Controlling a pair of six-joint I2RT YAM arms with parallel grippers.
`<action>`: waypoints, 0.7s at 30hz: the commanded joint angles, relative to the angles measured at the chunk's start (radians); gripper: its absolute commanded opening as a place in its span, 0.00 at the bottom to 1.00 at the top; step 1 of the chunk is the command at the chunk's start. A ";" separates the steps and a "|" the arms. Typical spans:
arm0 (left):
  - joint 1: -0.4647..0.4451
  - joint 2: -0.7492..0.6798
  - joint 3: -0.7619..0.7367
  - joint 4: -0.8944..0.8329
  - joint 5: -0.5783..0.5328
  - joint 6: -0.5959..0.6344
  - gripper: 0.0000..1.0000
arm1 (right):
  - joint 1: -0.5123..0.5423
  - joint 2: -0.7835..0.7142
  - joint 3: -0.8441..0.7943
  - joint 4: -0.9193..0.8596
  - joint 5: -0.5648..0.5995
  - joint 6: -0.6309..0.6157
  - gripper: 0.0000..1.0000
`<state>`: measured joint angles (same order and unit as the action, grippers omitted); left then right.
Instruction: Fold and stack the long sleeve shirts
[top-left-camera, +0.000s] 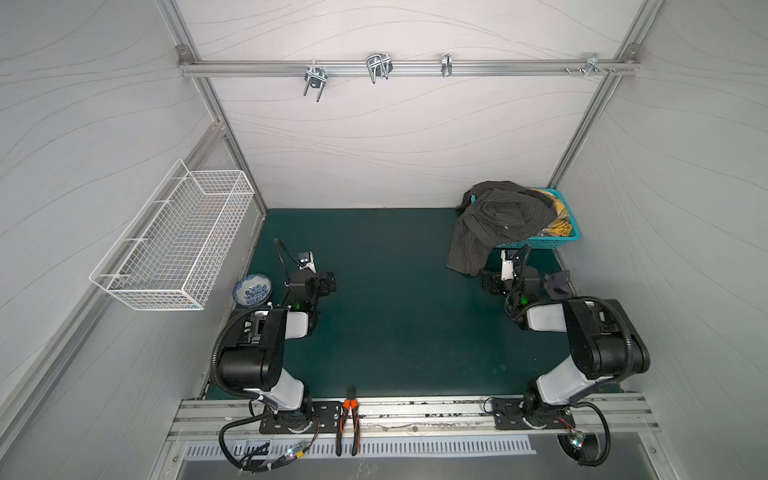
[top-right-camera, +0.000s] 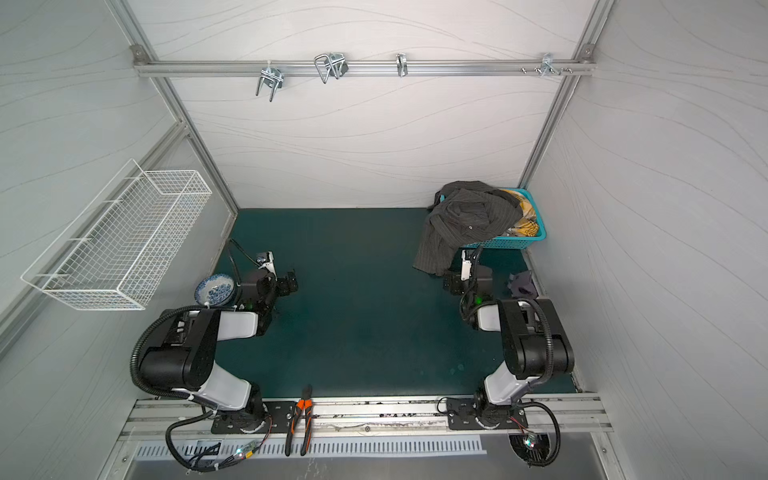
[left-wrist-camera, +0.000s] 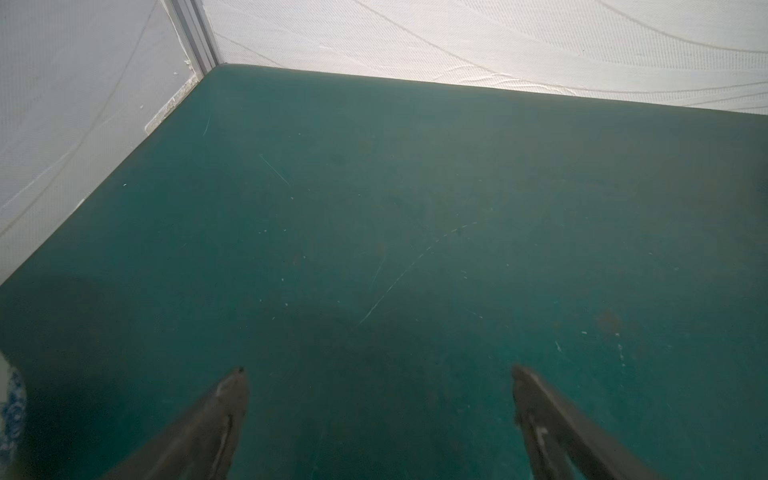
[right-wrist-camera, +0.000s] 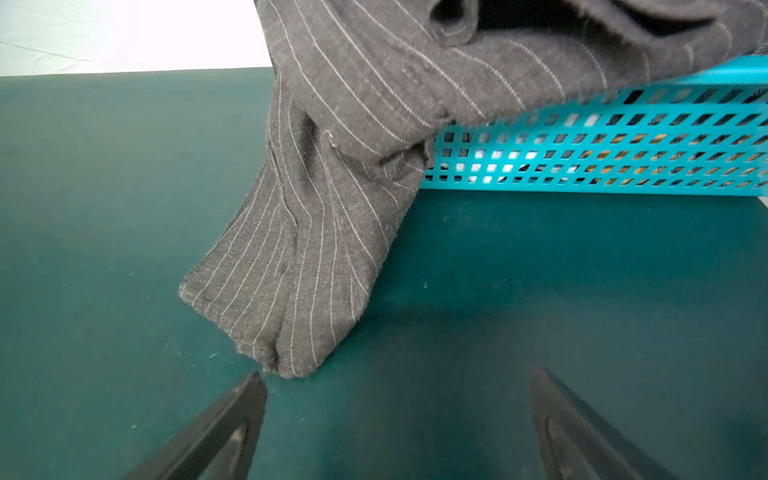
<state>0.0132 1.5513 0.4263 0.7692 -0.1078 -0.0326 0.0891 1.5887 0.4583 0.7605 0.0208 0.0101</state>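
Pinstriped shirt (top-left-camera: 494, 224): heaped on the teal basket (top-left-camera: 548, 242), spilling over its wall onto the green mat (top-left-camera: 395, 316) beside it.
Right gripper (right-wrist-camera: 399, 380): wide open, empty, just short of the hem beside the basket.
Left gripper (left-wrist-camera: 378, 372): wide open too, empty, well apart from the basket.
Snag risk: tugging the hem alone likely to drag or tip the basket.
Spill risk: yellow cloth (top-left-camera: 559, 216) inside the basket, under the shirt, liable to come out with it.
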 joint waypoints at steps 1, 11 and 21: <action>0.004 0.001 0.008 0.047 0.011 0.013 0.99 | -0.004 -0.018 -0.004 0.012 -0.009 -0.015 0.99; 0.010 0.002 0.014 0.032 0.022 0.009 0.99 | -0.006 -0.016 -0.003 0.010 -0.013 -0.013 0.99; 0.008 -0.007 0.025 -0.004 0.022 0.007 1.00 | -0.006 -0.017 -0.004 0.010 -0.015 -0.012 0.99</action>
<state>0.0189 1.5509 0.4263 0.7464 -0.0933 -0.0330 0.0891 1.5887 0.4583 0.7609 0.0170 0.0101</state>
